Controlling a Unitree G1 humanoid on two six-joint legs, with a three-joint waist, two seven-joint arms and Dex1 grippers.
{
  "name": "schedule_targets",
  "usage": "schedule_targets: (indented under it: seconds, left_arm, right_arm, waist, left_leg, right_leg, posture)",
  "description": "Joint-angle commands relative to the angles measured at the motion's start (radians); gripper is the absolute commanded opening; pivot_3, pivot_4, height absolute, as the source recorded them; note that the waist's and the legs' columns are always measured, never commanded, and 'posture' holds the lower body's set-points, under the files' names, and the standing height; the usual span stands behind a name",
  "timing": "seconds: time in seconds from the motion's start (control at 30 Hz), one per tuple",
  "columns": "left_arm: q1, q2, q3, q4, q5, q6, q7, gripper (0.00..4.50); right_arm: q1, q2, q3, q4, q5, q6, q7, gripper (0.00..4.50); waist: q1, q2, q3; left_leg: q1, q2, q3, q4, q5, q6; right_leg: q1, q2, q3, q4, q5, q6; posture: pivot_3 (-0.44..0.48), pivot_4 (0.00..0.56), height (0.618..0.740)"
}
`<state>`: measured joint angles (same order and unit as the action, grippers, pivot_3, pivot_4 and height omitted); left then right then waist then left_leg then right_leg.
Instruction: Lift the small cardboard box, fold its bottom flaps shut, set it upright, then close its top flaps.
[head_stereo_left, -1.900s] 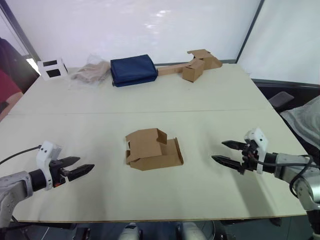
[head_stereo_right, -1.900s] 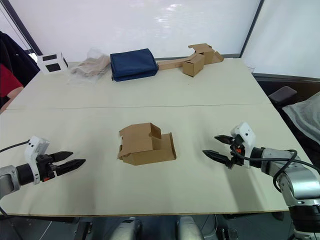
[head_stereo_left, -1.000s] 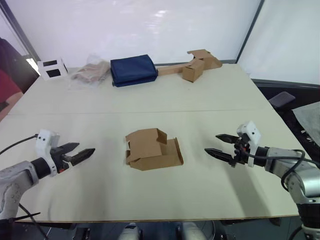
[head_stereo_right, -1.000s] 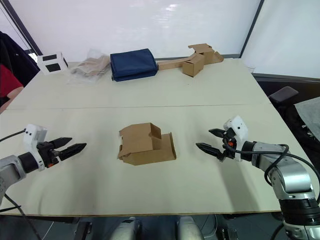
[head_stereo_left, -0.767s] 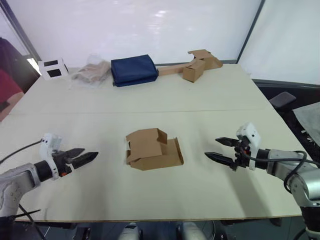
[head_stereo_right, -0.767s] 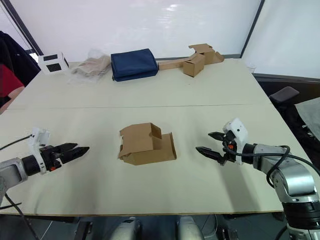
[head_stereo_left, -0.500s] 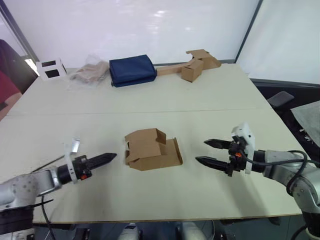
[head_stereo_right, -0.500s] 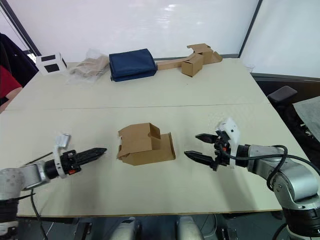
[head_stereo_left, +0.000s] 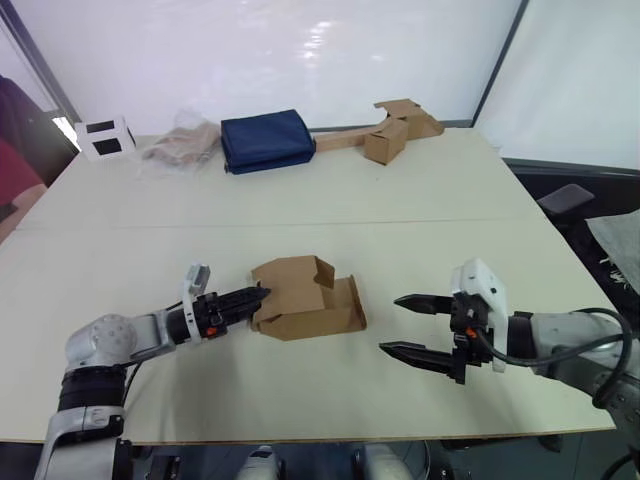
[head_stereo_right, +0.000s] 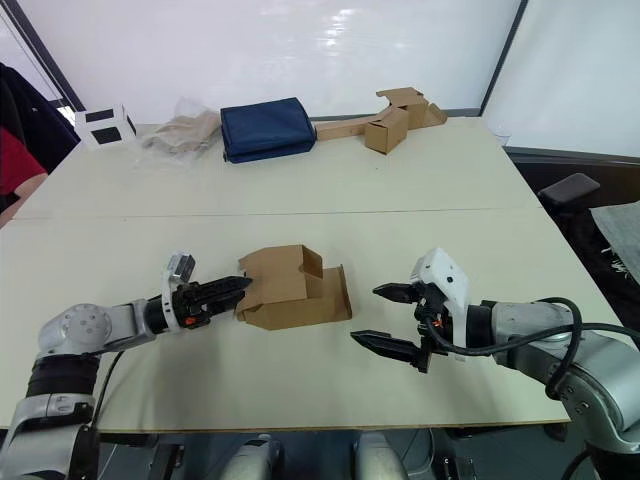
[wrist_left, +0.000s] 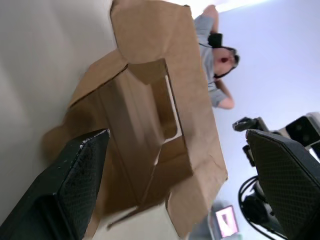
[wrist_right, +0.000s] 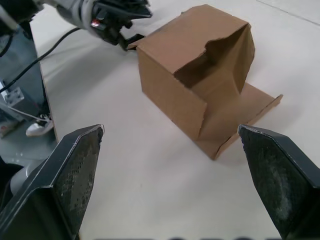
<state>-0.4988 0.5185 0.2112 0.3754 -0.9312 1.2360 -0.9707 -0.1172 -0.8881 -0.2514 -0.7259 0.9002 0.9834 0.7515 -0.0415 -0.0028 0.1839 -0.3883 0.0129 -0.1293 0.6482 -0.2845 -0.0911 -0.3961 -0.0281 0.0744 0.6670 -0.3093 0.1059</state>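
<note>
Small cardboard box (head_stereo_left: 300, 297): plain brown corrugated card, unprinted, matte; lies on its side at the centre of the table (head_stereo_left: 400, 190), both ends unsealed. Flaps hang open at its 9 o'clock end; a flat flap (head_stereo_left: 345, 300) lies on the table at its 3 o'clock end.

Left gripper (head_stereo_left: 252, 296): black textured fingers parted, tips at the box's 9 o'clock end, one either side of its opening.

Right gripper (head_stereo_left: 412, 327): black fingers spread wide, holding nothing, near the box at 4 o'clock, apart from it.

Table: pale, smooth, seamed across.
</note>
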Motion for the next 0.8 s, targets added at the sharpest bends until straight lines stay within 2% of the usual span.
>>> schedule_targets:
  seconds: [0.03, 0.2, 0.5, 0.6, 0.67, 0.7, 0.77, 0.8]
  left_arm:
    - [-0.049, -0.014, -0.015, 0.043, 0.018, -0.016, -0.044, 4.5]
    - [-0.113, -0.037, -0.055, 0.096, 0.052, -0.032, -0.095, 4.5]
    - [-0.213, -0.086, -0.076, 0.201, 0.11, -0.072, -0.16, 4.5]
    - [-0.226, -0.092, -0.074, 0.215, 0.119, -0.078, -0.18, 3.82]
    - [-0.235, -0.097, -0.064, 0.227, 0.121, -0.082, -0.182, 3.16]
    - [-0.234, -0.096, -0.069, 0.224, 0.124, -0.082, -0.19, 2.56]
    - [-0.23, -0.093, -0.081, 0.212, 0.13, -0.081, -0.205, 1.97]
    - [-0.228, -0.093, -0.084, 0.207, 0.133, -0.08, -0.209, 1.52]
  right_arm:
    - [0.005, -0.05, -0.074, -0.057, 0.053, 0.012, -0.004, 4.44]
    - [-0.005, -0.09, -0.1, -0.091, 0.105, 0.027, -0.038, 4.44]
    - [-0.023, -0.096, -0.074, -0.102, 0.147, 0.033, -0.108, 4.44]
    - [-0.025, -0.099, -0.067, -0.098, 0.155, 0.034, -0.126, 4.5]
    - [-0.026, -0.1, -0.064, -0.096, 0.16, 0.033, -0.134, 4.5]
    - [-0.026, -0.1, -0.061, -0.095, 0.16, 0.031, -0.138, 4.5]
    - [-0.024, -0.1, -0.055, -0.092, 0.157, 0.028, -0.142, 4.5]
    - [-0.022, -0.1, -0.052, -0.091, 0.155, 0.025, -0.143, 4.5]
  waist:
    - [0.0, 0.0, 0.0]
    - [0.0, 0.0, 0.0]
    - [0.0, 0.0, 0.0]
    - [-0.002, 0.0, 0.0]
    - [-0.001, 0.0, 0.0]
    - [-0.001, 0.0, 0.0]
    - [-0.001, 0.0, 0.0]
    - [-0.001, 0.0, 0.0]
  left_leg:
    - [0.0, 0.0, 0.0, 0.0, 0.0, 0.0]
    - [0.0, 0.0, 0.0, 0.0, 0.0, 0.0]
    - [0.0, 0.0, 0.0, 0.0, 0.0, 0.0]
    - [0.0, 0.0, 0.0, 0.0, 0.0, 0.0]
    - [0.0, 0.0, 0.0, 0.0, 0.0, 0.0]
    - [0.0, 0.0, 0.0, 0.0, 0.0, 0.0]
    - [0.0, 0.0, 0.0, 0.0, 0.0, 0.0]
    - [0.0, 0.0, 0.0, 0.0, 0.0, 0.0]
  right_leg:
    - [0.0, 0.0, 0.0, 0.0, 0.0, 0.0]
    - [0.0, 0.0, 0.0, 0.0, 0.0, 0.0]
    - [0.0, 0.0, 0.0, 0.0, 0.0, 0.0]
    - [0.0, 0.0, 0.0, 0.0, 0.0, 0.0]
    - [0.0, 0.0, 0.0, 0.0, 0.0, 0.0]
    - [0.0, 0.0, 0.0, 0.0, 0.0, 0.0]
    - [0.0, 0.0, 0.0, 0.0, 0.0, 0.0]
    - [0.0, 0.0, 0.0, 0.0, 0.0, 0.0]
  posture:
    - [0.0, 0.15, 0.74]
    - [0.0, 0.15, 0.74]
    - [0.0, 0.15, 0.74]
    - [0.0, 0.15, 0.74]
    - [0.0, 0.15, 0.74]
    - [0.0, 0.15, 0.74]
    - [0.0, 0.15, 0.74]
    - [0.0, 0.15, 0.74]
